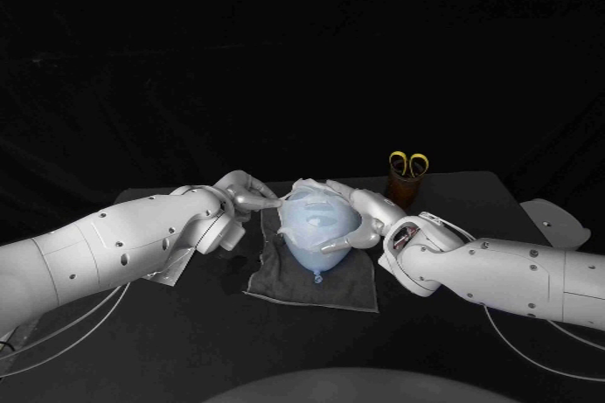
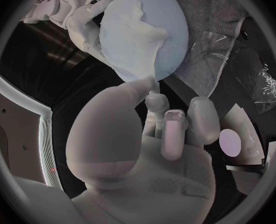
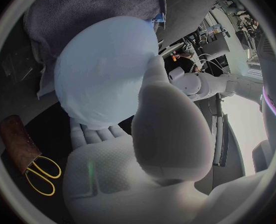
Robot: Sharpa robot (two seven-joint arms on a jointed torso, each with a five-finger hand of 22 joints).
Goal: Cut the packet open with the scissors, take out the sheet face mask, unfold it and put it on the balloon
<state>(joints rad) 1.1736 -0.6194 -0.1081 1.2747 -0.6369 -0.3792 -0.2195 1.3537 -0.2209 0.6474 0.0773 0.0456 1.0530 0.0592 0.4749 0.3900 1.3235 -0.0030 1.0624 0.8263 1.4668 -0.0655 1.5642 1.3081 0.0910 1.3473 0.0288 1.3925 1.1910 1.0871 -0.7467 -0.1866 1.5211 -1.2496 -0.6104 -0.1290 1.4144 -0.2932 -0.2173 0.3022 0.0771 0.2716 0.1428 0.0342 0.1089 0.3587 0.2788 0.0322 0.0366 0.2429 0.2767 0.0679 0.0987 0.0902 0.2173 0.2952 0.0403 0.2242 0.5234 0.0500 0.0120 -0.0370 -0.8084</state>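
While right hand (image 1: 361, 218) cups balloon (image 1: 313, 237), left hand (image 1: 245, 197) touches sheet mask (image 2: 128, 37), grip unclear.

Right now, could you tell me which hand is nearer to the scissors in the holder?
Right. The right hand cups the balloon just in front of the scissors; the left hand is at the balloon's opposite side, farther away.
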